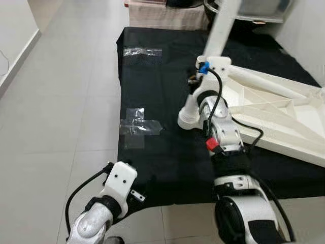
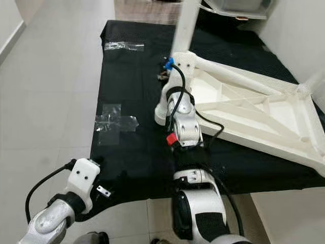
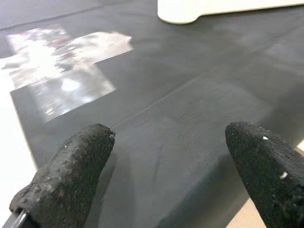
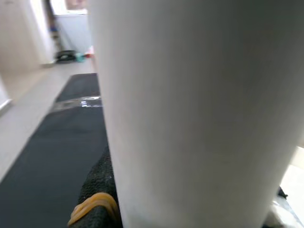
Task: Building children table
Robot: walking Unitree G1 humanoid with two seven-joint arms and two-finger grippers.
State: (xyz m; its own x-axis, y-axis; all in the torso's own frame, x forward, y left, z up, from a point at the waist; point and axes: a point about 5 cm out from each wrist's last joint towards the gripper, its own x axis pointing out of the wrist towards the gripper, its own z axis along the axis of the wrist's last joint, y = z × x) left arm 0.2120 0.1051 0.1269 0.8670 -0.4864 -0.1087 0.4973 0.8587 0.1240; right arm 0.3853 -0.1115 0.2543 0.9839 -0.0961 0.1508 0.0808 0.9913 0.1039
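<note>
Starting nearest us, our left gripper (image 3: 166, 166) hangs with its fingers (image 3: 66, 180) spread wide and empty over the near edge of the black mat (image 1: 167, 168), near a patch of clear tape (image 1: 139, 126). Farther out, our right gripper (image 1: 199, 76) is at the white table leg (image 1: 221, 30), which stands upright at a corner of the upturned tabletop (image 1: 284, 117) on the mat; its fingers grip the leg. We judge the plastic light, stiff and slick, best held low on the leg near its socket. The right wrist view adds the leg pressed close against a finger pad (image 4: 97, 190); the head views show part of the ribbed underside.
</note>
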